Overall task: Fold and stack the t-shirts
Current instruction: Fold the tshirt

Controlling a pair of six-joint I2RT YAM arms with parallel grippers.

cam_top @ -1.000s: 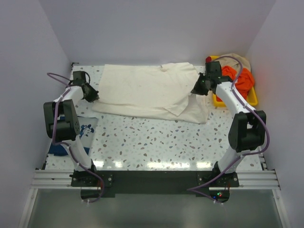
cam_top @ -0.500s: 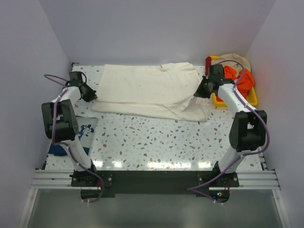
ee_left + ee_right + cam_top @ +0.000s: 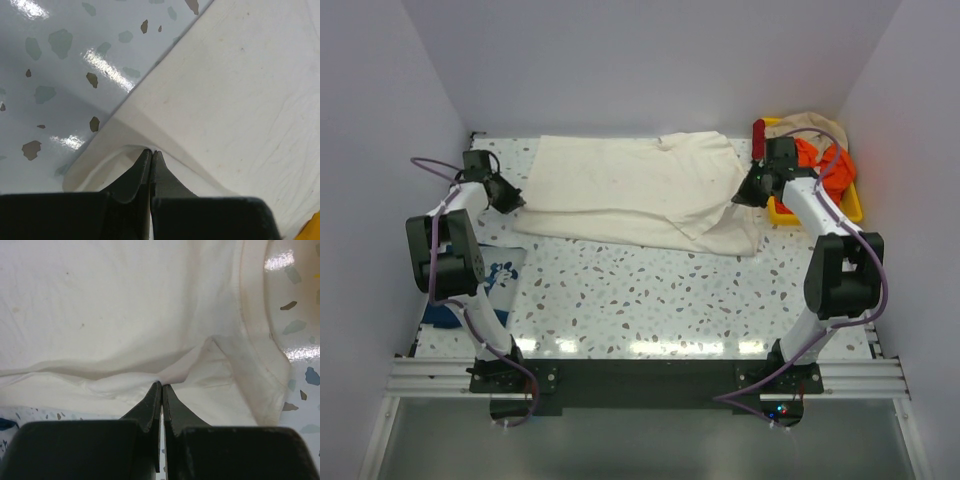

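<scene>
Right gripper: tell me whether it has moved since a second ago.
Yes. The right gripper, shut on the cream t-shirt, has shifted right, closer to the yellow tray.

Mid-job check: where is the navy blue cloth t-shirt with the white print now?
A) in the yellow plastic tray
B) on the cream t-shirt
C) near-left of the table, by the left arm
C: the navy blue t-shirt lies near-left on the speckled table, partly under the left arm, apart from the large cream t-shirt.
</scene>
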